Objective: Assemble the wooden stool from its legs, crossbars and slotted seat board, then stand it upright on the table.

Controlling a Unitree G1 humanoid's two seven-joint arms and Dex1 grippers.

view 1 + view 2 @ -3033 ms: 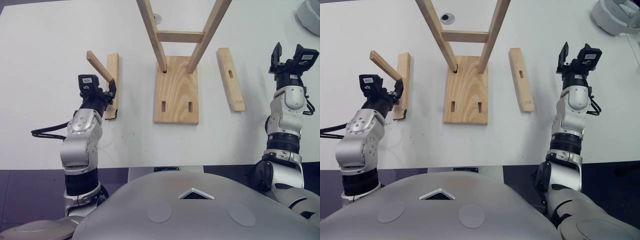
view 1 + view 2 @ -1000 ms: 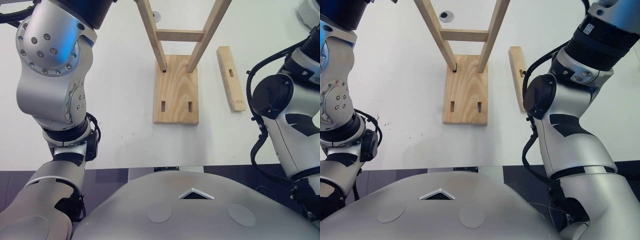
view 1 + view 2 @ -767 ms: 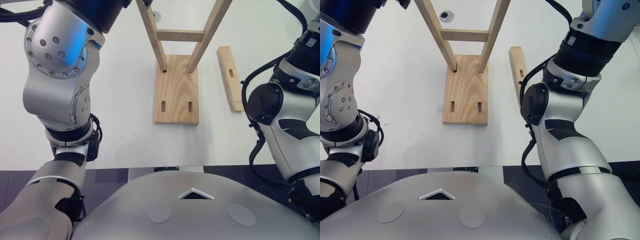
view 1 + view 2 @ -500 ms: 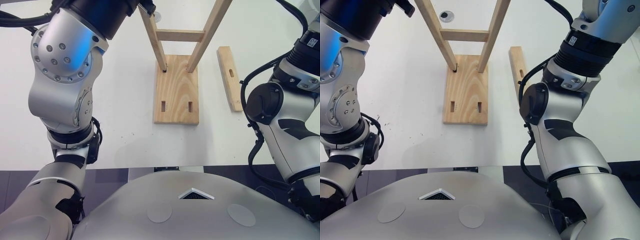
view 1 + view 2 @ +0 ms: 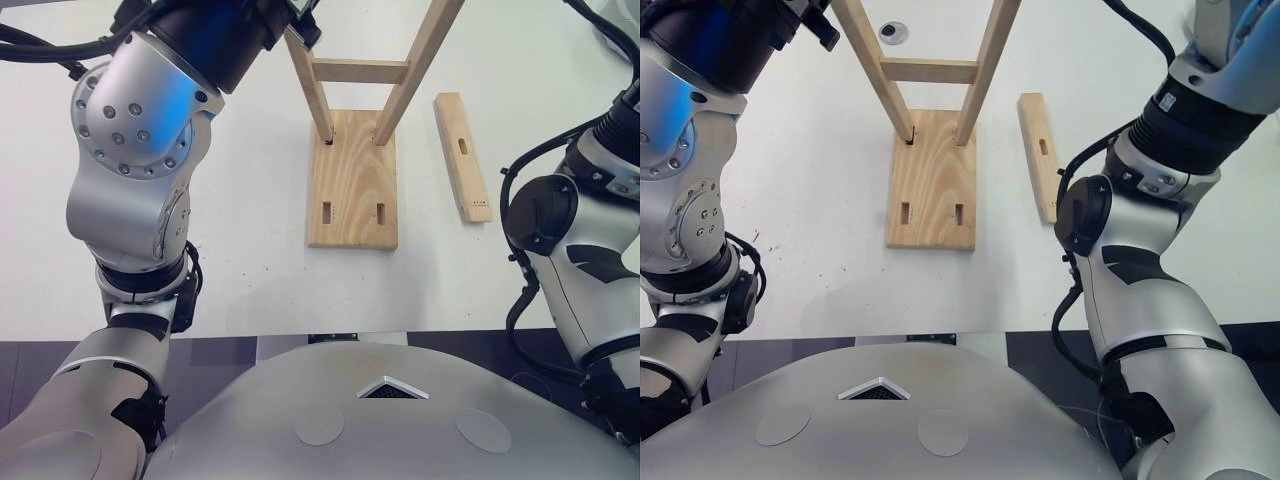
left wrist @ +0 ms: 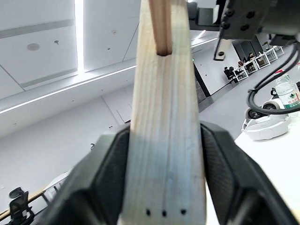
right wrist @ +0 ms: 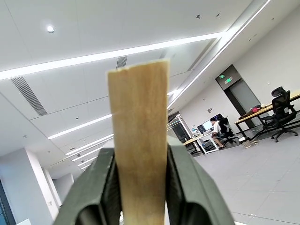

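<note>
A white table (image 5: pixel 250 240) is seen from above. The slotted seat board (image 5: pixel 352 190) lies flat in the middle of it, with its long sides running from the near edge toward the far edge. Two legs (image 5: pixel 308 75) joined by a crossbar (image 5: pixel 360 72) stand in the slots at the board's far end. The two near slots (image 5: pixel 327 211) are open. A loose leg (image 5: pixel 462 155) with a slot in it lies flat beside the board, toward the right edge and not touching it.

The left gripper (image 6: pixel 164 183) is raised off the table and clamped on another leg (image 6: pixel 164 117), with a finger (image 6: pixel 110 173) against each side. A second crossbar (image 6: pixel 160 23) sits in that leg's slot. The right gripper (image 7: pixel 140 187) is also raised and closed tight on a wooden piece (image 7: pixel 139 117); which part it is cannot be told.

The left arm (image 5: pixel 150 150) covers the table's left side, and the right arm (image 5: pixel 570 230) covers its right edge. A small round fitting (image 5: pixel 895 36) sits near the far edge. A white rounded object (image 6: pixel 265 126) lies toward the far right corner, with a bottle (image 6: pixel 288 96) beside it.
</note>
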